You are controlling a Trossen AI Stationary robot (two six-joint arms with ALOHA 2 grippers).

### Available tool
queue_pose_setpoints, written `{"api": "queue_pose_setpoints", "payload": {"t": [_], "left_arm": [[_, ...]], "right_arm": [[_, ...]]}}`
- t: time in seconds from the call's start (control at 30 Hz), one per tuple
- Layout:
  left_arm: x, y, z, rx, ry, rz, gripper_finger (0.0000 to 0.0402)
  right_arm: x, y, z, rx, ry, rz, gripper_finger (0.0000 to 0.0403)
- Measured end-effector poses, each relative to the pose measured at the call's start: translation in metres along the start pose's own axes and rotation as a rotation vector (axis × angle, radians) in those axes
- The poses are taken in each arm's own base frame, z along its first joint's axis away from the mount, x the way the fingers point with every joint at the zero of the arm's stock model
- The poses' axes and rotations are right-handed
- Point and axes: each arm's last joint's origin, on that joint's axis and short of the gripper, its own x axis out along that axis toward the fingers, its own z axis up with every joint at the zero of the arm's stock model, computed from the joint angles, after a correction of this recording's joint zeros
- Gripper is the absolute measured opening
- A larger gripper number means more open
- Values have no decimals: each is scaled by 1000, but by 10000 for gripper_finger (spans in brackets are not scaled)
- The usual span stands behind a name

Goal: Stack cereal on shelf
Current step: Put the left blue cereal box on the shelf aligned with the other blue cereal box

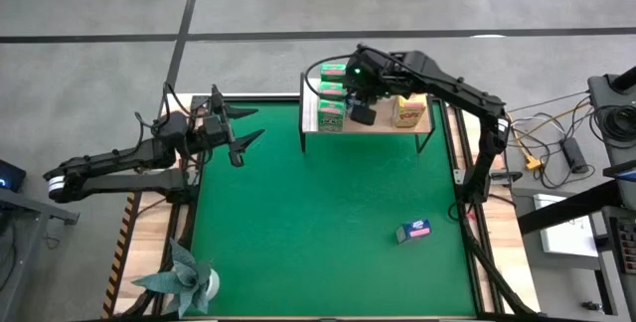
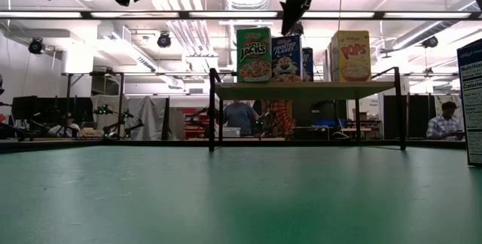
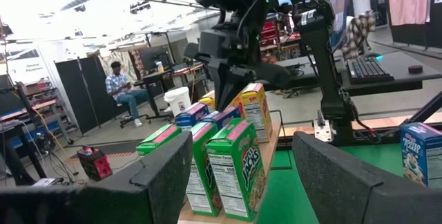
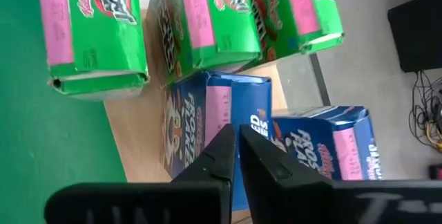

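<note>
The wooden shelf (image 1: 383,126) stands at the mat's far edge. Three green cereal boxes (image 4: 200,16) stand upright on its left part, two blue boxes (image 4: 207,124) beside them, and yellow boxes (image 1: 407,111) on its right part. My right gripper (image 4: 237,141) is shut and points down right over the nearer blue box (image 2: 286,57). Another blue box (image 1: 412,231) stands upright on the mat at the near right. My left gripper (image 1: 243,143) is open and empty above the mat's far left part. My right gripper's shut fingertips (image 2: 288,29) stand right at the top face of the nearer blue box (image 4: 214,106), coming from above. I cannot tell whether they touch it. The box stands upright on the shelf.
A folded teal paper plant (image 1: 184,280) stands at the mat's near left corner. The green mat (image 1: 318,223) lies bare in the middle. People sit in the room behind the table (image 2: 444,120).
</note>
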Motion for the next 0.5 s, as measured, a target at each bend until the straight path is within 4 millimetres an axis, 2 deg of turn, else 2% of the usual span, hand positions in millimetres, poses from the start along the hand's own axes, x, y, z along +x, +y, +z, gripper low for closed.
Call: {"api": "queue_pose_setpoints", "payload": {"t": [0.5], "left_arm": [[0,0,0,0,0,0,233]], "right_arm": [[1,-2,-10,-152,102,-32,13]]}}
